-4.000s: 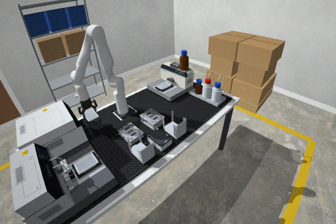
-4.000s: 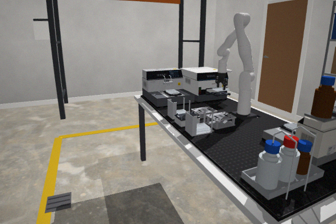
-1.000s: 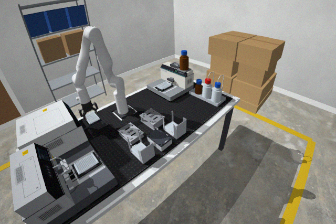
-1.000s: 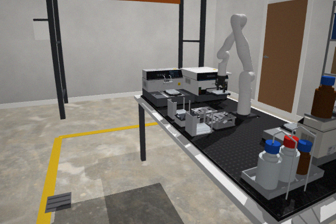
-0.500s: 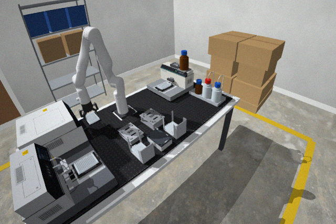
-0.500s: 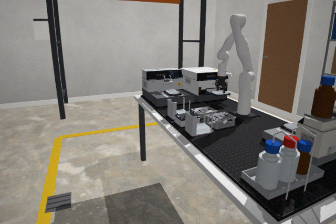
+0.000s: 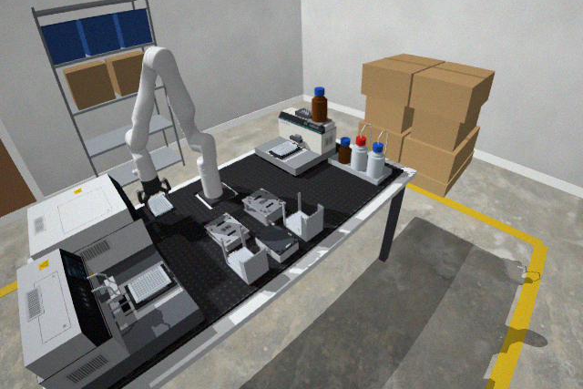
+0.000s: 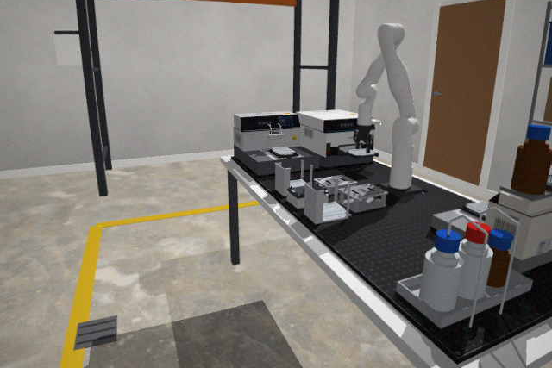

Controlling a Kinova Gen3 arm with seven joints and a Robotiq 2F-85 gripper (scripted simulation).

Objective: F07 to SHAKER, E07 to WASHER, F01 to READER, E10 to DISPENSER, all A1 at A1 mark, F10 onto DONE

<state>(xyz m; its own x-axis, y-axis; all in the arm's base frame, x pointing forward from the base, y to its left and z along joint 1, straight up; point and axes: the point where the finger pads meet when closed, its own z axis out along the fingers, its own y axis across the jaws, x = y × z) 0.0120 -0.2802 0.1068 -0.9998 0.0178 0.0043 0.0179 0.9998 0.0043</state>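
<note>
Top view: arm's gripper (image 7: 154, 192) is holding a white plate (image 7: 160, 204) by the grey machine (image 7: 79, 215), jaws closed on it.

Black perforated table (image 7: 329, 189), instruments, stack racks (image 7: 308, 224), bottle tray (image 7: 383, 176)

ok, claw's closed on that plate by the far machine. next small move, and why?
Probably lower the last bit to seat the plate, then open. The claw stands closed and holds the plate, just above the tray of the far machine, so the plate still needs to come down into its seat.
</note>
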